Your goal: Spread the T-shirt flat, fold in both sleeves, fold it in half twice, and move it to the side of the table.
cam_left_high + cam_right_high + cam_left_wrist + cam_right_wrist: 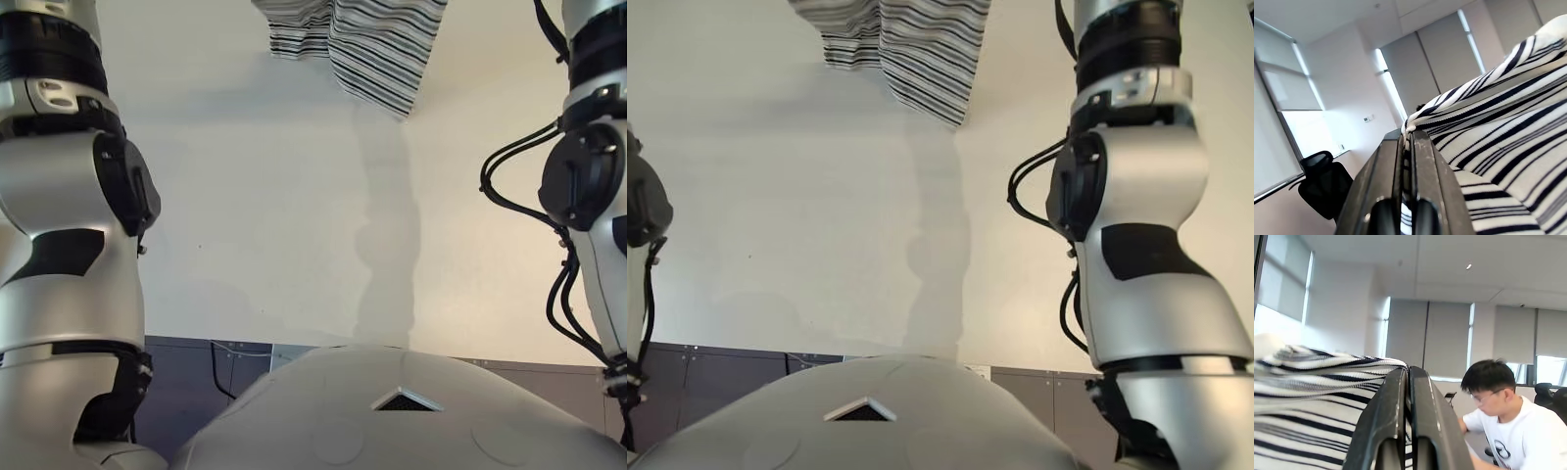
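Note:
A black-and-white striped T-shirt (377, 44) hangs above the white table (294, 225), its lower folds dangling at the far middle of the scene. In the left wrist view my left gripper (1406, 139) is shut, with the striped cloth (1508, 127) pinched between its dark fingers (1425, 171). Seen from the right wrist, my right gripper (1406, 371) is likewise shut on the striped fabric (1308, 387), which bunches beside its fingers (1386, 416). Both arms rise at the sides of the eye views, their hands above the top edge.
The white table's near edge (196, 338) runs in front of dark cabinet panels (211, 377). The shirt's shadow (382, 225) lies down the table's middle. A black office chair (1322, 186) stands in the room behind.

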Controlling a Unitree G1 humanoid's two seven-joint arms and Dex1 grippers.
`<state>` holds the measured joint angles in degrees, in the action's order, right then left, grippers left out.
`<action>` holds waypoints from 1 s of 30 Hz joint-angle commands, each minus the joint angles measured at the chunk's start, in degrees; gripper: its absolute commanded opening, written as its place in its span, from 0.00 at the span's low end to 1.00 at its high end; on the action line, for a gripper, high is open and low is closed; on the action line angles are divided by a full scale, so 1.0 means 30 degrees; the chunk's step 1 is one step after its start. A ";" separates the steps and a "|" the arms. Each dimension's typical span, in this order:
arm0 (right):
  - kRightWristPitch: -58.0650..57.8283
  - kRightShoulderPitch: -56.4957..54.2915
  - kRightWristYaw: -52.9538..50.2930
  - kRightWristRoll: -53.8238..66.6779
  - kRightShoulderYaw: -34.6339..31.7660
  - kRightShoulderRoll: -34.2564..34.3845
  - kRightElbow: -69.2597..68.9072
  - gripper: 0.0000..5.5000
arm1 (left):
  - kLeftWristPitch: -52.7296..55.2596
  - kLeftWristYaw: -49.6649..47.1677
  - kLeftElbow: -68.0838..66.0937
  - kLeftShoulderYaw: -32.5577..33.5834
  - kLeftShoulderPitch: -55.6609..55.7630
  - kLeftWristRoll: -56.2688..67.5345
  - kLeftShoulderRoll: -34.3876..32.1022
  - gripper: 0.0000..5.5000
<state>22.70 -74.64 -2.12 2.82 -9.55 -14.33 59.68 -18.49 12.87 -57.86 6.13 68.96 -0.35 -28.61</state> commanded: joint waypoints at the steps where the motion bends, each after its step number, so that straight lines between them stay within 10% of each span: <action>1: 0.2103 -0.0972 0.0027 0.0699 -0.0754 0.0026 0.0007 0.02 | -0.2061 -0.0475 -0.0566 0.0811 0.1090 0.0519 0.0121 0.02; 11: -0.4328 1.0695 0.7111 0.2382 0.1637 -0.0479 -1.1832 0.02 | 0.1510 0.7675 1.0287 0.0574 -1.1178 0.4499 -0.0826 0.02; 18: -1.6364 2.5470 1.5450 1.6151 -0.0446 -0.7566 -2.9759 0.02 | 1.1245 1.1695 2.8508 0.2740 -2.6978 1.4581 -0.4261 0.02; 22: -1.4376 3.4286 1.9888 1.0890 0.2804 -1.1147 -2.9653 0.02 | 0.9526 1.4527 2.9024 0.0789 -3.4226 1.0885 -0.5168 0.02; 26: -1.0800 3.4518 1.9231 0.4234 0.6844 -1.1138 -2.6124 0.02 | 0.5548 1.3777 2.4543 -0.3507 -3.5640 0.3226 -0.5435 0.02; 30: -0.9500 3.5325 1.9736 0.3885 0.6063 -1.1820 -2.6682 0.02 | 0.4300 1.1741 2.3989 -0.3613 -3.6595 0.0731 -0.5096 0.02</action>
<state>-5.82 29.61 56.41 15.91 9.95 -47.47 -20.30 -7.68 51.20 17.34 -3.96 -37.83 7.91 -43.75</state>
